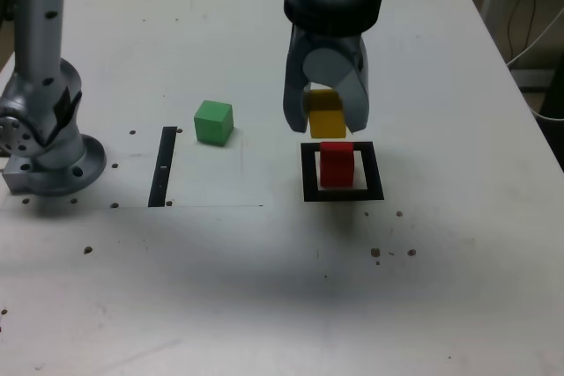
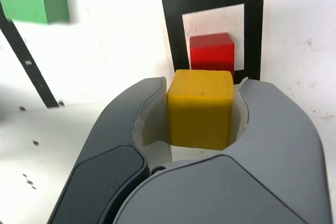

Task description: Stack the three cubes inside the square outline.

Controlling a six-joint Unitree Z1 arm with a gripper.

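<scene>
Fingers point(image 2: 201, 109) clenched on yellow cube point(image 2: 200, 109), plain at the wrist; outside, hanging above red cube point(image 1: 336, 165) in square outline point(image 1: 343, 195).

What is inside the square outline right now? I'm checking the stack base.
Only the red cube sits inside the square outline. The yellow cube is held above. Under the red cube is hidden.

No readable text, labels, brand marks or numbers in either view. The cubes' visible faces are plain. The narrow black strip point(image 1: 163, 167) carries a couple of small pale marks, too small to read.
</scene>
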